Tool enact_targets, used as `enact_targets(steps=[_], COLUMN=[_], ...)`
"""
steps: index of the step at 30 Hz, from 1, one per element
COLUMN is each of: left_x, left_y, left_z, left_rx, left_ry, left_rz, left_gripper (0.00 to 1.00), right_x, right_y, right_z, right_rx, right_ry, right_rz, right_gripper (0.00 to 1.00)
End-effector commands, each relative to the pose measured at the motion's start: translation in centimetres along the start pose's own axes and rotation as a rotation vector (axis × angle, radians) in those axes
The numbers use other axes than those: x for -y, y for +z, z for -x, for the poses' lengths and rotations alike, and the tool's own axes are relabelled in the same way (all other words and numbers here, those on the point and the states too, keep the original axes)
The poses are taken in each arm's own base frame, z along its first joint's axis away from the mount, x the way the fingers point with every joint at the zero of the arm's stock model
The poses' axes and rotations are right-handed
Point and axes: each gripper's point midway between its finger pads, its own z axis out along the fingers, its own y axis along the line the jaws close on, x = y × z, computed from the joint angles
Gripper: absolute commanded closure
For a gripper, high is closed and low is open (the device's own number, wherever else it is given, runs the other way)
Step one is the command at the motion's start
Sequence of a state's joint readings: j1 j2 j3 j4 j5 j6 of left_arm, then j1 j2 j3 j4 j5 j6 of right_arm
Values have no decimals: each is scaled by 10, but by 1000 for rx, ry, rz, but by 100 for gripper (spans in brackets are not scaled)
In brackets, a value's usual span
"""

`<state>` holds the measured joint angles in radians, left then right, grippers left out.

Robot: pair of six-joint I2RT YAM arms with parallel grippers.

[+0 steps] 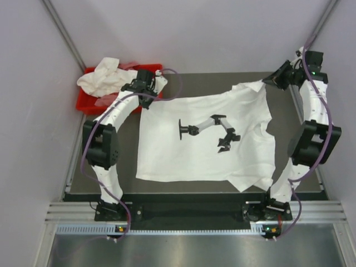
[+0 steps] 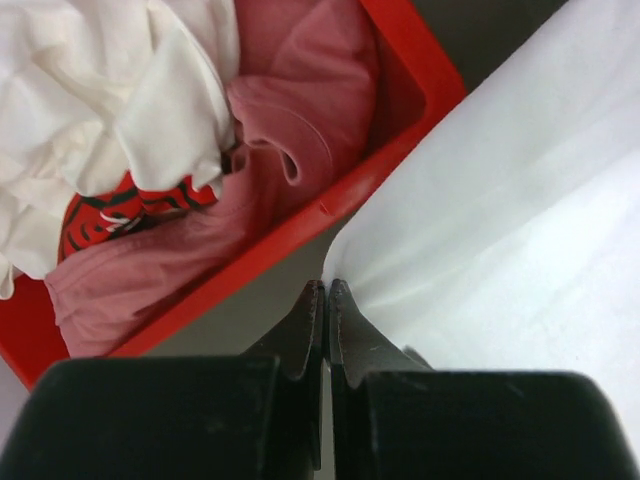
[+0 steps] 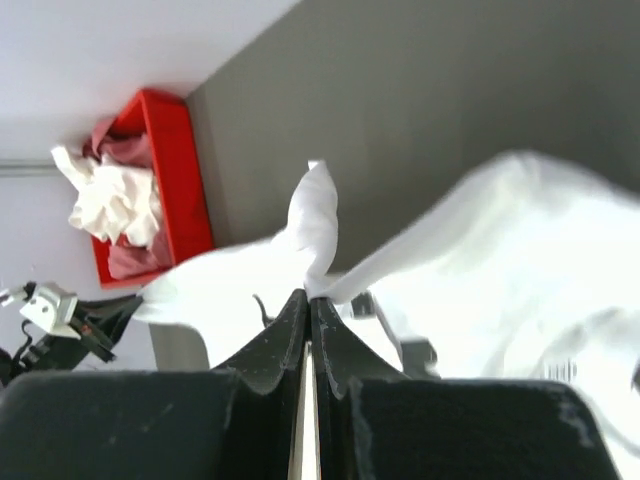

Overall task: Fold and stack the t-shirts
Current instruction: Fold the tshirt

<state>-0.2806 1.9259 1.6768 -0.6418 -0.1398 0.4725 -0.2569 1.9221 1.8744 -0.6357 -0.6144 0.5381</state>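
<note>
A white t-shirt (image 1: 183, 150) with a black robot-arm print lies spread on the dark table. My left gripper (image 1: 146, 101) is at its far left corner, next to the red bin. In the left wrist view the gripper (image 2: 327, 286) is shut, pinching the corner of the shirt (image 2: 500, 200). My right gripper (image 1: 268, 82) is at the shirt's far right corner. In the right wrist view it (image 3: 308, 297) is shut on a bunch of the shirt's cloth (image 3: 315, 215) and holds that edge lifted off the table. More white shirts (image 1: 103, 78) lie crumpled in the bin.
The red bin (image 1: 84, 103) stands at the far left of the table (image 1: 222, 80). It holds crumpled white shirts (image 2: 100, 90) and a pink garment (image 2: 300, 80). Grey walls close in the sides and back. A metal rail (image 1: 183, 211) runs along the near edge.
</note>
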Motion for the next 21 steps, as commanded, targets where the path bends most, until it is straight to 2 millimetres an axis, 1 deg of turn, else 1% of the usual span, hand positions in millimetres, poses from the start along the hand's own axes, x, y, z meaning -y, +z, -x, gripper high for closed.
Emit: enact_targets(steps=[1,2,3,4,5,7,8,9,10,11,12,13,14,17,19,21], left_x=[-2,8,11,17,28,37,42,44,47,48,49,52,53,54,45,27], left_y=[-34,-29,-30,-27,-21,-18,-16,-15,-13,-13,-12,-11,-10,-7,-4,-2], left_z=[-8,-27,-35,-44,-61,-73,-81,-83,-87,-88,-90,-91,-93,-95,-88,-71], left_rx=[10,-32,-43,-61,-99,-120,-136,-139,-144,-146,-147,-146,-147,-151,-130,-95], left_ry=[50,62,76,86,96,111,113,115,120,122,128,131,134,147,156,162], left_rz=[5,-19,-27,-41,-68,-97,-109,-119,-129,-132,-135,-147,-150,-149,-109,-34], left_gripper=[100,100,100,100,100,100,100,100,100,100,100,100,100,100,100,100], right_x=[-1,15,25,35,53,70,86,90,102,105,114,121,125,131,131,128], right_y=[-49,-59,-63,-66,-71,-75,-78,-81,-85,-88,-91,-94,-96,-101,-106,-111], right_z=[-40,-68,-83,-98,-131,-160,-184,-194,-207,-211,-215,-216,-222,-230,-229,-217], right_rx=[-38,-69,-85,-100,-145,-185,-221,-238,-250,-253,-249,-246,-252,-255,-247,-213], right_ry=[-22,17,35,52,103,157,210,234,264,268,269,278,289,333,349,333], right_rz=[-30,-59,-87,-105,-137,-155,-180,-177,-204,-209,-245,-264,-276,-283,-290,-298], right_gripper=[100,100,100,100,100,100,100,100,100,100,100,100,100,100,100,100])
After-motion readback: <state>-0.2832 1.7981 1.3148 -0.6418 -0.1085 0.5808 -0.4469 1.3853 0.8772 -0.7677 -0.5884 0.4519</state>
